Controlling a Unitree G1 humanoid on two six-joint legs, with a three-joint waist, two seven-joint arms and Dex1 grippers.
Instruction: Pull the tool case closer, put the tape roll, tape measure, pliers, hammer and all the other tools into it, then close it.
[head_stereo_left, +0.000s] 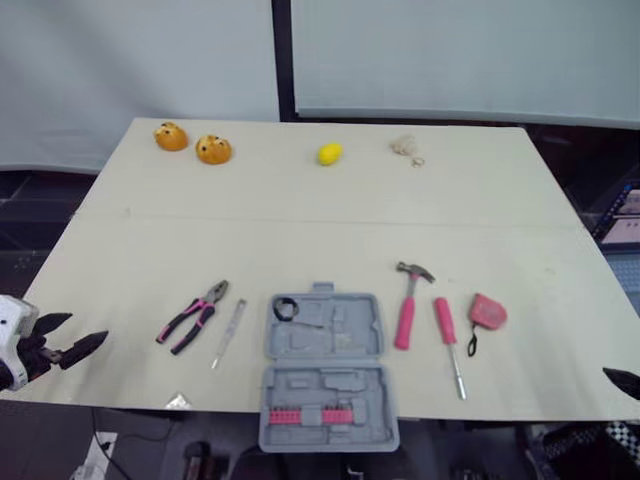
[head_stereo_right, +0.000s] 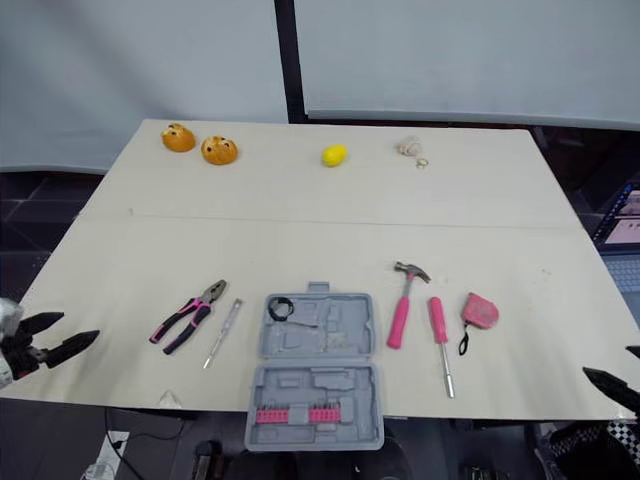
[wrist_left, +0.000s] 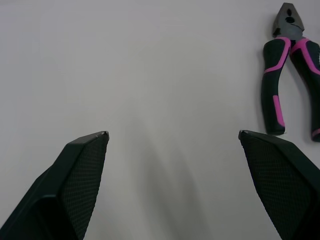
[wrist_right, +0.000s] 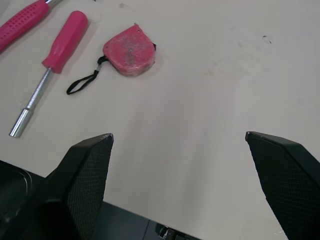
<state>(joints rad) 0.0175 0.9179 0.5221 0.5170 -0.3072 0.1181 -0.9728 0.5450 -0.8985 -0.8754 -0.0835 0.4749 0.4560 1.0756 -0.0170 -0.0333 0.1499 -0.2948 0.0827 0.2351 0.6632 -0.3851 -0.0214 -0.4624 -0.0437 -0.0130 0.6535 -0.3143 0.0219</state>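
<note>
**Both grippers open at the near edge, case open in the middle**

Nearest you, the left gripper (wrist_left: 172, 134) hangs over the table's (head_stereo_left: 300, 230) near left corner with its two fingers spread wide and nothing between them. The right gripper (wrist_right: 178, 134) is at the near right corner, just as wide apart and just as empty, over bare tabletop.

Between them, the tool case (head_stereo_left: 325, 370) lies open at the middle of the near edge. Its near half carries a pink strip of bits (head_stereo_left: 305, 415) and sticks out past the table's edge. The tape roll (head_stereo_left: 285, 308) (a small black ring) sits at the far left corner of the case's far half.

The other tools lie in a row on either side of the case, none touching it. To the left you have the pliers (head_stereo_left: 192, 318), with black and pink handles, and just beside them a thin pale screwdriver (head_stereo_left: 228, 333) nearer the case. To the right you have the hammer (head_stereo_left: 408, 300) with its pink handle, then a pink-handled driver (head_stereo_left: 449, 345), then the pink tape measure (head_stereo_left: 487, 313), with its black loop toward the near edge.

Well apart from all this, along the far edge, you see two golden-brown buns (head_stereo_left: 192, 143) on the left, a lemon (head_stereo_left: 329, 154) near the middle and a small pale lump (head_stereo_left: 406, 147) to its right.
</note>
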